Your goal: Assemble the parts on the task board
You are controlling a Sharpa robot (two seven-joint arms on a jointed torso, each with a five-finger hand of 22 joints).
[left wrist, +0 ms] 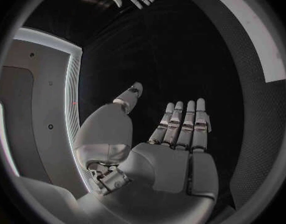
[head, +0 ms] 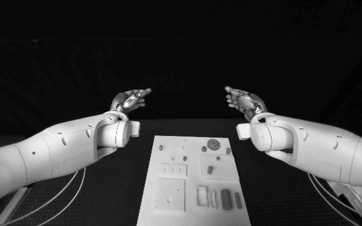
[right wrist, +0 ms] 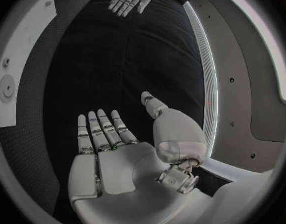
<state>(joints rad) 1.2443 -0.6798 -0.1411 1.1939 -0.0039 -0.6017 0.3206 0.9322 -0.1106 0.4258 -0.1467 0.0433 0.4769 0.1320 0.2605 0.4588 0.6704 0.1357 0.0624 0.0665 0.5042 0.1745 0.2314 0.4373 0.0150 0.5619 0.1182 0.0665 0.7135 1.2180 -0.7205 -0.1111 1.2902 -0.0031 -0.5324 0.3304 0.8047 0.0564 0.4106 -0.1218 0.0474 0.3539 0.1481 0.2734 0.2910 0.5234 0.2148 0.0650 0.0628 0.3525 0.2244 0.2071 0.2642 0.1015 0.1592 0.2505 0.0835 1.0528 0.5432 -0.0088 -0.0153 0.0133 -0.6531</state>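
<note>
The task board lies flat on the desk at its near edge, midway between my arms. Small grey parts sit scattered on the board, none yet taken up. Beyond it my left hand and right hand hover well above the far end of the board, palms facing each other, the left part open and the right fully open, side by side, and holding nothing. I judge I should lower one hand first, pick a single part, and approach it squarely from above.
</note>
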